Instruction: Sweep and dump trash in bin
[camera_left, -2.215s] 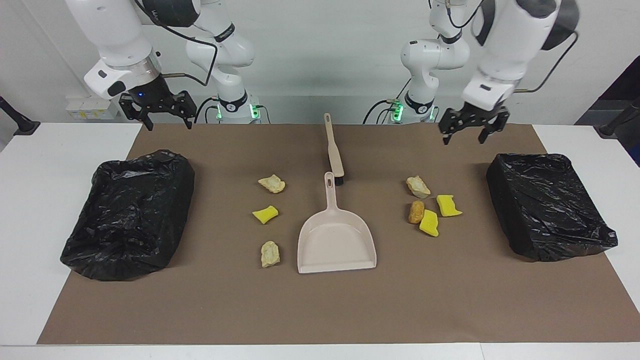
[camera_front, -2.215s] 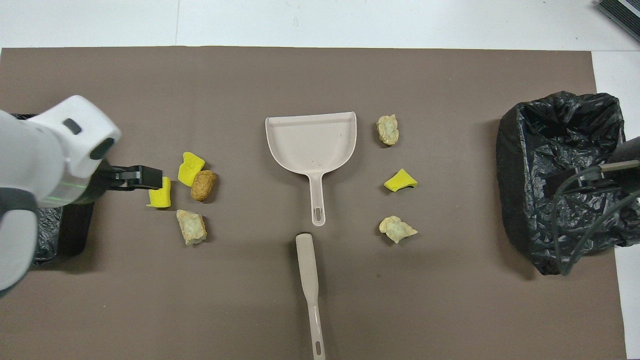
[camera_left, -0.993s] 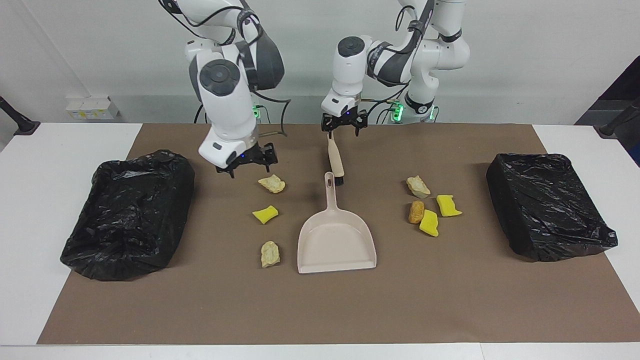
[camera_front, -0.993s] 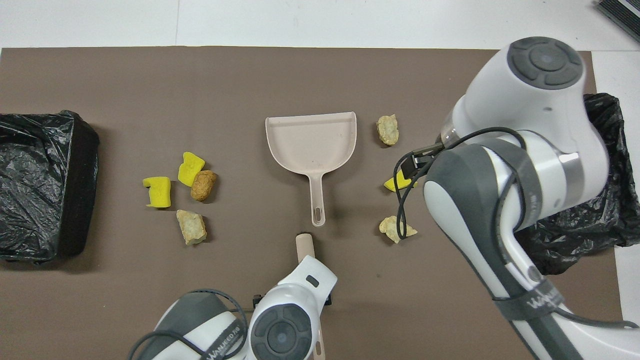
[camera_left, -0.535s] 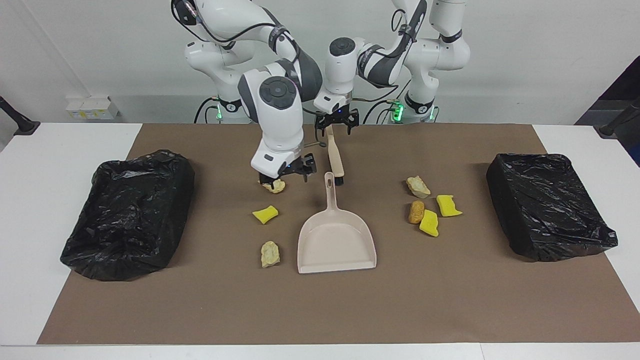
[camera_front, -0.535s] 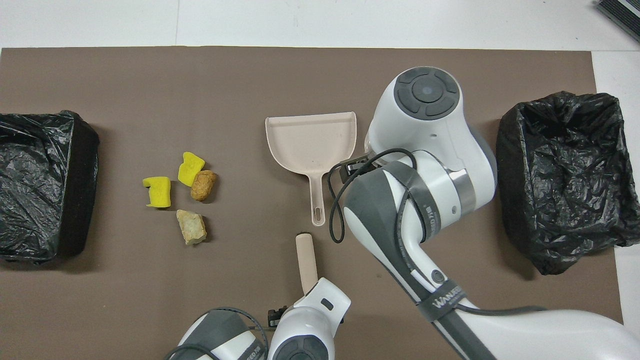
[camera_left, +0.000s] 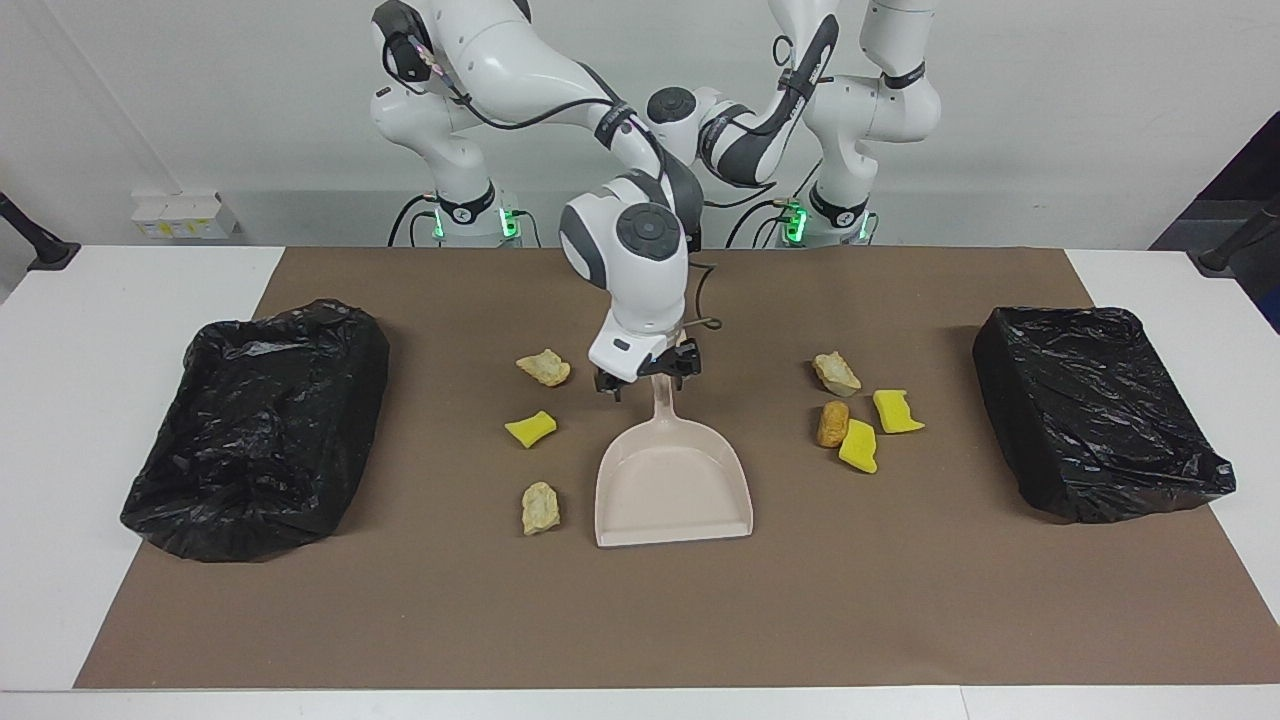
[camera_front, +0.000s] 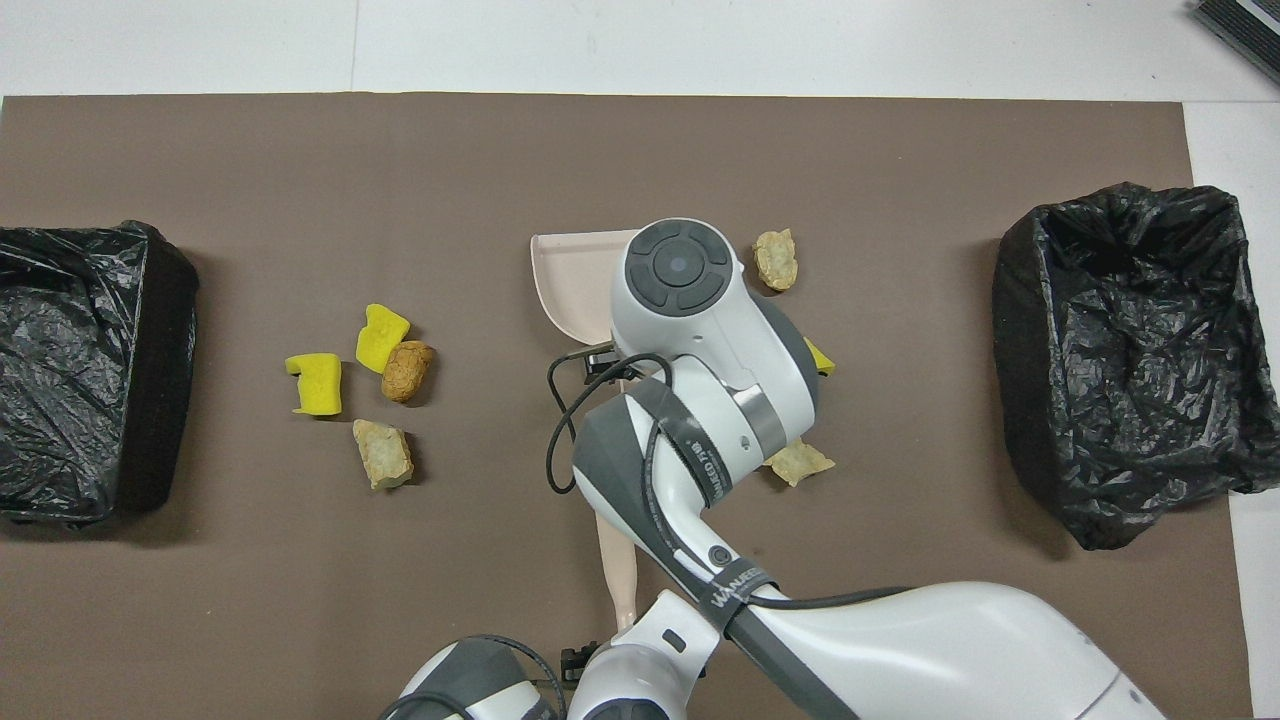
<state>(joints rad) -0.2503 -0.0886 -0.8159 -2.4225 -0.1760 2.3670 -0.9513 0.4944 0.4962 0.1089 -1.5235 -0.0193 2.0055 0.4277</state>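
The pale pink dustpan (camera_left: 672, 490) (camera_front: 565, 280) lies mid-mat, its handle pointing at the robots. My right gripper (camera_left: 650, 377) is open, with a fingertip on either side of the handle's end. The brush handle (camera_front: 615, 560) lies nearer the robots, and the left arm's wrist (camera_front: 645, 640) is over its end. The left fingers are hidden. Trash sits in two groups. Beige chunks (camera_left: 544, 367) (camera_left: 540, 507) and a yellow bit (camera_left: 530, 428) lie toward the right arm's end. A beige chunk (camera_left: 835, 373), an orange-brown lump (camera_left: 832, 423) and yellow bits (camera_left: 858, 446) lie toward the left arm's end.
Two bins lined with black bags stand at the mat's ends, one (camera_left: 255, 430) at the right arm's end and one (camera_left: 1095, 410) at the left arm's end. The brown mat (camera_left: 900, 600) covers most of the white table.
My right gripper has swung from the right arm's end of the mat across to the dustpan handle's end and come lower. The left arm has come across and down over the brush handle. No trash has moved.
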